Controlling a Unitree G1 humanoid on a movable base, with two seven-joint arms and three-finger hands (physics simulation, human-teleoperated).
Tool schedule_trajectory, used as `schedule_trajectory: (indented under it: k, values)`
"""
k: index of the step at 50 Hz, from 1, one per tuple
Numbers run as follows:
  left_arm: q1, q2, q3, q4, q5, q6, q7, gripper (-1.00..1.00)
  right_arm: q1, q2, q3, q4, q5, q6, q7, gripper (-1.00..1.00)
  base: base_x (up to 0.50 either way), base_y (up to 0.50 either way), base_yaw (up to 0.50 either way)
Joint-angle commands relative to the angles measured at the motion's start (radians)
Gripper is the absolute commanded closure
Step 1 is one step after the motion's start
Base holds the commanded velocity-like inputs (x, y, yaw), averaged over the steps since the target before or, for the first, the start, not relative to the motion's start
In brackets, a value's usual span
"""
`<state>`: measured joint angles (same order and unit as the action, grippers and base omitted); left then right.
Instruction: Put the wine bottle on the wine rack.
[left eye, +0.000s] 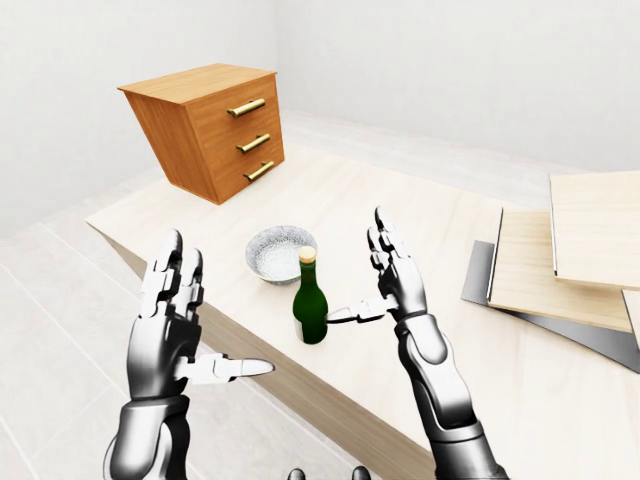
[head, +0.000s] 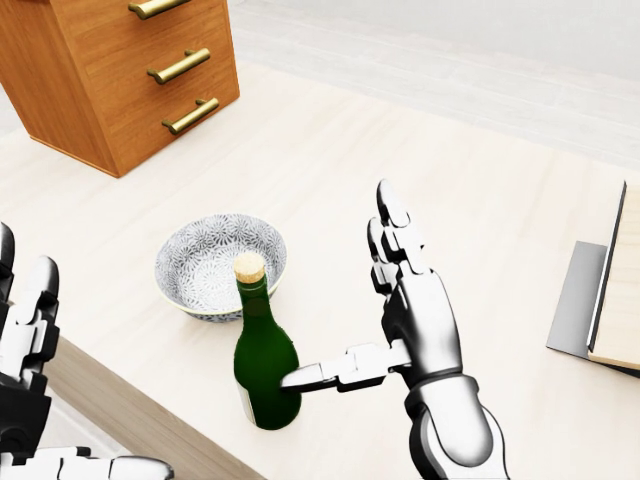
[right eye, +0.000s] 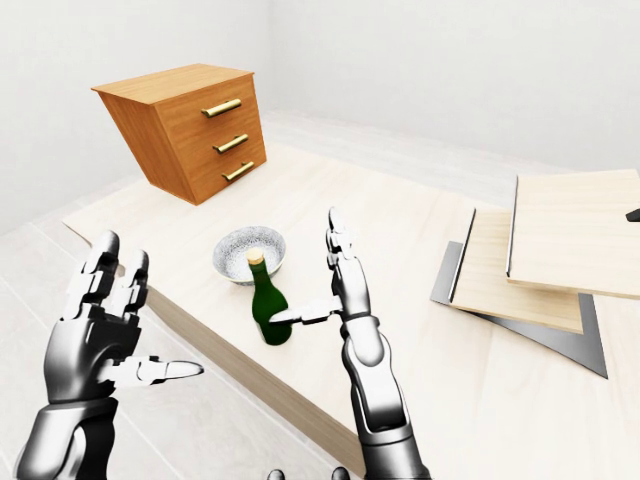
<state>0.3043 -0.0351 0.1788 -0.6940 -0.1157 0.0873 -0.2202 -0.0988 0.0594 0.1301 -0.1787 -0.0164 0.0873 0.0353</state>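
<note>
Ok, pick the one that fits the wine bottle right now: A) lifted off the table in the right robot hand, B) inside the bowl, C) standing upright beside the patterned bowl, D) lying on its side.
C: the wine bottle stands upright on the table, corked, just beside the patterned bowl; the right robot hand is open next to it.

The wine bottle (head: 265, 365) is of dark green glass, closed with a tan cork at the neck. It is stood upright on the pale wooden table (head: 330, 190), close to the table's lower-left edge in the head view. It is positioned just below a patterned bowl (head: 205, 262) in that view. A wine rack cannot be identified with certainty.
</note>
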Motion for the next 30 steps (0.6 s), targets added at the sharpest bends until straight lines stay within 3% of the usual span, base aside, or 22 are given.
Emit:
schedule_trajectory:
  k: [1,15,30]
  values:
    - [-0.001,-0.003,0.014,-0.013,-0.005,0.0,-0.007,-1.0,-0.065,0.031,0.025,0.036,-0.017,0.0,-0.02,-1.0,0.0,0.0,0.0]
    - [0.003,-0.008,0.024,-0.03,-0.011,0.0,-0.016,-1.0,-0.167,0.058,0.022,0.097,-0.008,0.0,-0.034,-1.0,0.0,0.0,0.0]
    - [0.003,-0.014,0.035,-0.025,-0.015,0.0,-0.022,-1.0,-0.195,0.088,0.055,0.177,-0.03,0.0,-0.033,-1.0,0.0,0.0,0.0]
